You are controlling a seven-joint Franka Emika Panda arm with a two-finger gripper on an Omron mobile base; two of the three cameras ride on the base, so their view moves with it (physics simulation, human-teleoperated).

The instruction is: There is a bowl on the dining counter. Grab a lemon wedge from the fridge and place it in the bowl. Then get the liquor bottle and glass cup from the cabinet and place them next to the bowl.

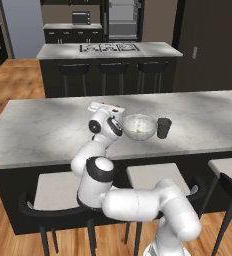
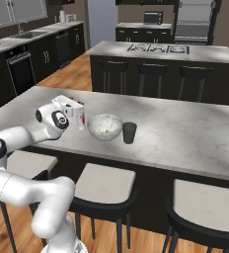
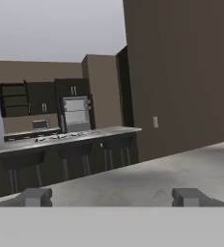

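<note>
Gripper [image 3: 111, 197] jaws wide, holding nothing, aimed level across the dining counter [image 1: 48, 130]. Bowl [image 1: 139, 127] (lemon wedge [image 1: 137, 131] inside) just right of the hand; glass cup [image 1: 163, 128] touches the bowl's far side.

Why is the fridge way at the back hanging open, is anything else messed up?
The fridge at the back shows its pale shelves, so its door looks left open. On the dining counter nothing is spilled: the bowl and glass cup stand upright side by side, with a yellow bit, likely the lemon wedge, inside the bowl.
</note>
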